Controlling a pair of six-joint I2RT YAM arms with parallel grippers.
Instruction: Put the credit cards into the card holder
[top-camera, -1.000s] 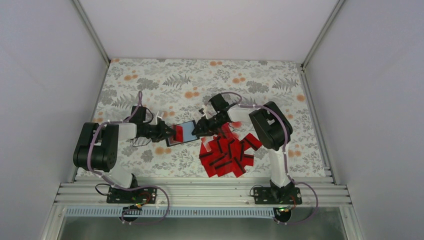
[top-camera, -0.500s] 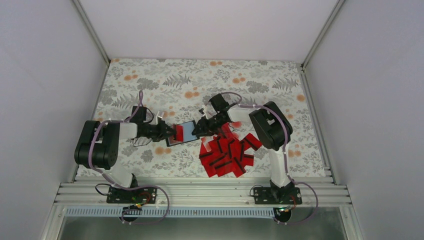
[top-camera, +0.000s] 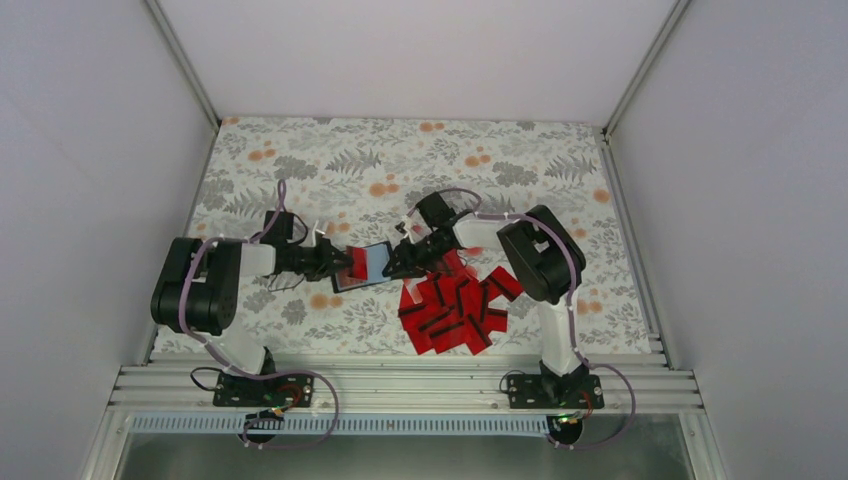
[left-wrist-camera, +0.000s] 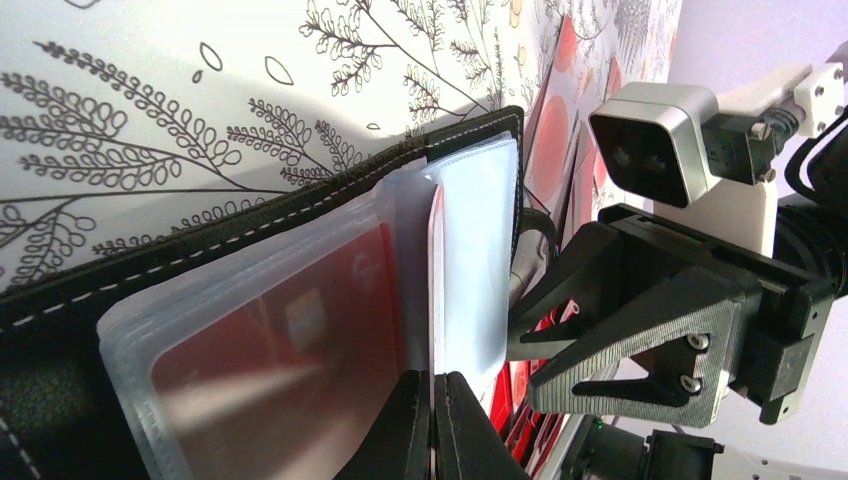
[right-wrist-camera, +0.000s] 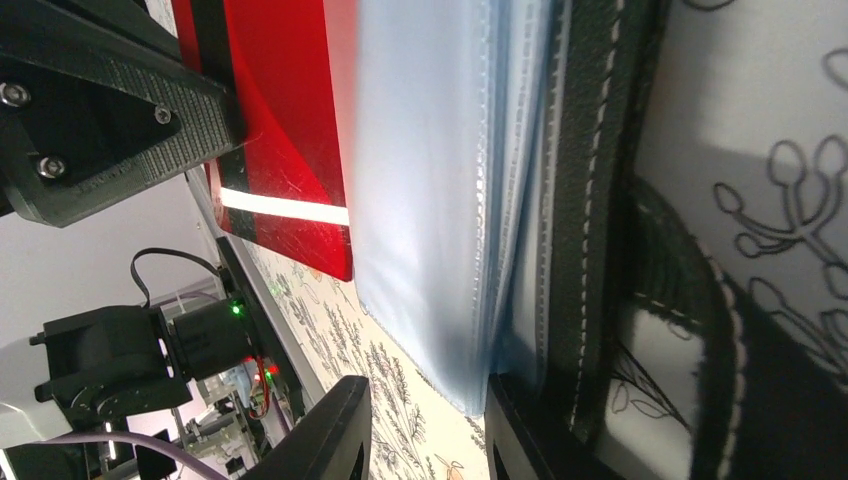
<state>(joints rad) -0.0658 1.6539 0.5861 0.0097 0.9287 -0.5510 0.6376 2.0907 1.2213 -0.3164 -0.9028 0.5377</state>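
So the left gripper (left-wrist-camera: 434, 400) is clamped shut on one credit card (right-wrist-camera: 285, 110), edge-on at the mouth of the card holder (left-wrist-camera: 300, 215), which lies open on the flowery cloth (top-camera: 480, 160) between the two arms. The right gripper (right-wrist-camera: 428, 390) has its jaws part-open around the corner of the clear sleeves (right-wrist-camera: 430, 180), and doesn't look like it's pinching them. The big risk, I'd guess, is that the card catches a floppy sleeve lip, so the pages buckle or the whole holder slides. One sleeve already has a red card (left-wrist-camera: 270, 350) in it; the ones nearest the right gripper look empty. The pile of credit cards (top-camera: 455, 305) sits just right of the holder.
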